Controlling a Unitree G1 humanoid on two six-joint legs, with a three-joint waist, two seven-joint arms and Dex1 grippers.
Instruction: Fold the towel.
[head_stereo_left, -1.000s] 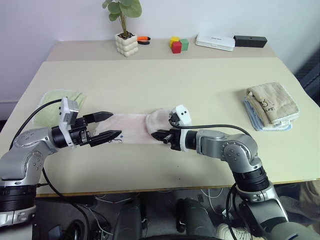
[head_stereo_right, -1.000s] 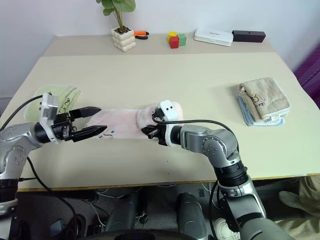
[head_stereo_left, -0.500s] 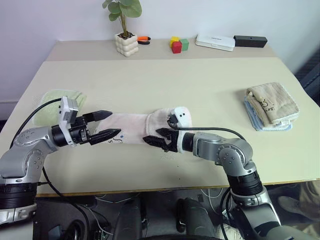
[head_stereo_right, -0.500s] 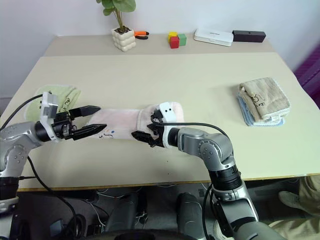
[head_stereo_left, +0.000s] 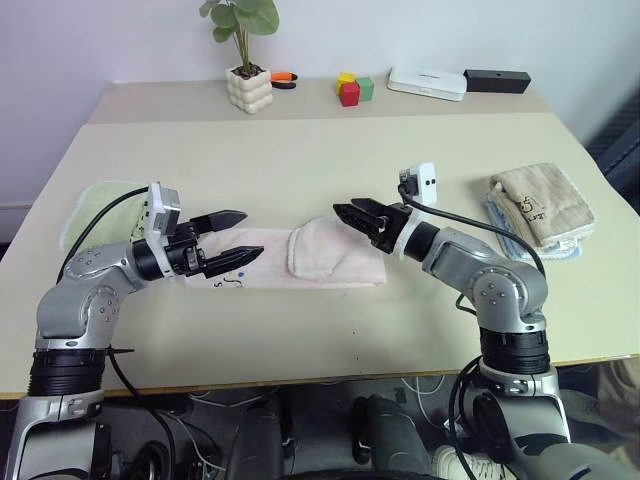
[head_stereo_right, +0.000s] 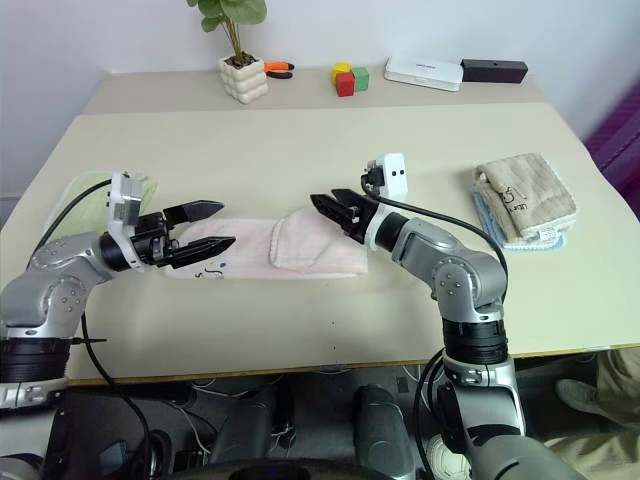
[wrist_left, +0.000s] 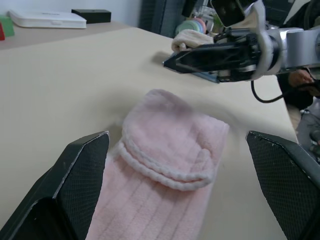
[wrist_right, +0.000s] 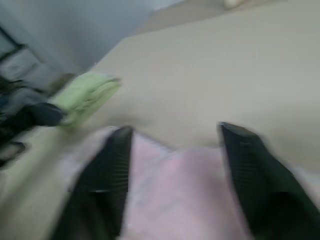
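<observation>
The pink towel (head_stereo_left: 300, 256) lies flat on the table (head_stereo_left: 320, 160), its right end folded over onto itself; the left gripper (head_stereo_left: 238, 239) hovers over its left end, fingers spread and empty; the right gripper (head_stereo_left: 350, 214) hangs above the folded end, fingers apart, grasping nothing.

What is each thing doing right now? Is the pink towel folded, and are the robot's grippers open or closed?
pink towel: flat on the table, right end folded over on itself, not held.
left gripper: open, empty, above the towel's left end.
right gripper: open, empty, raised above the towel's right end.
green towel: folded, at the table's left edge.
tan towel: folded, on top of a blue cloth.
</observation>
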